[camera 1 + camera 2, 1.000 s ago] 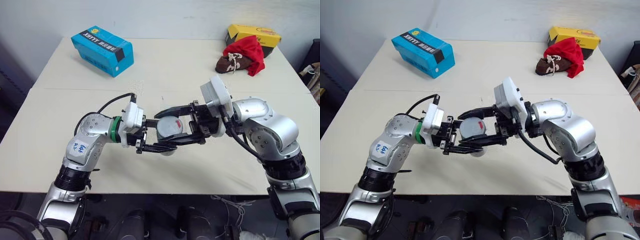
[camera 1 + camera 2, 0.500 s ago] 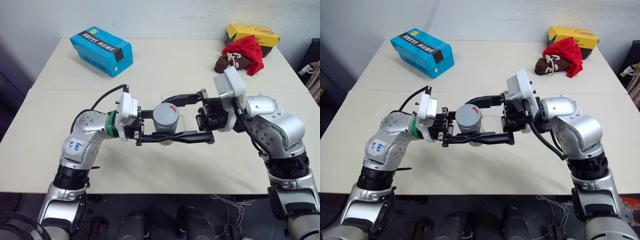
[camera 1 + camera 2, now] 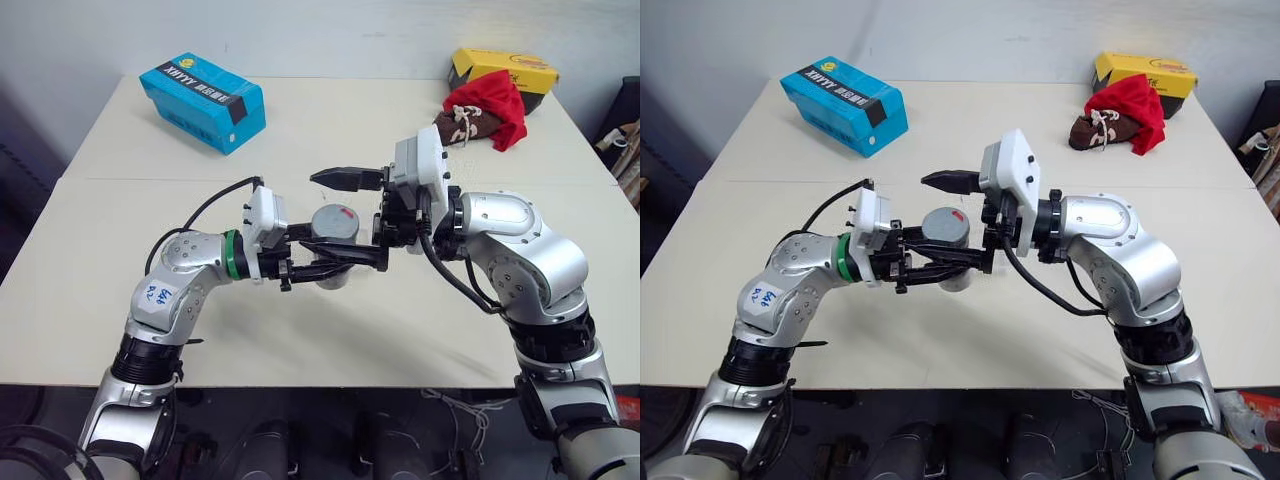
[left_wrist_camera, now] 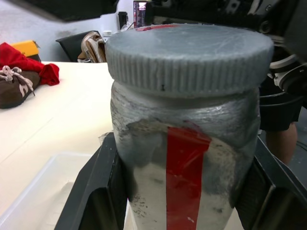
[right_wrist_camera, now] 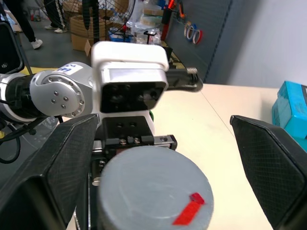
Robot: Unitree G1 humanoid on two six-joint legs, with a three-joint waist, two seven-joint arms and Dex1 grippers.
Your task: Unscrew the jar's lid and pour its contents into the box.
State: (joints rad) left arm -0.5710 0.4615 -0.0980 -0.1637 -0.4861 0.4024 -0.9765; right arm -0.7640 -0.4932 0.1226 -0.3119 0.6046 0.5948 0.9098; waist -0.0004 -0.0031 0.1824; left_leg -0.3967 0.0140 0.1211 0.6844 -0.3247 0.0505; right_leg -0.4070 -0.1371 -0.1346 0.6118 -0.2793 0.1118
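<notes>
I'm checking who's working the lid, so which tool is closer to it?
Right. The right tool is open around the lid; the left tool grips the jar below it.

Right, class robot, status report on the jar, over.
Left gripper shut on jar. Right gripper open, jaws astride lid. Lid on. Nothing obstructing.

A workshop or robotics lab. A plain, pale surface [image 3: 330, 130] stands against a bare light wall. Beyond it, the right wrist view shows an open floor with stacked cardboard boxes [image 5: 88, 28], cluttered racks of supplies [image 5: 144, 24], and coloured tools and tape rolls hanging on a dark wall panel [image 5: 192, 33]. A person's legs [image 5: 21, 21] stand in that background.
</notes>
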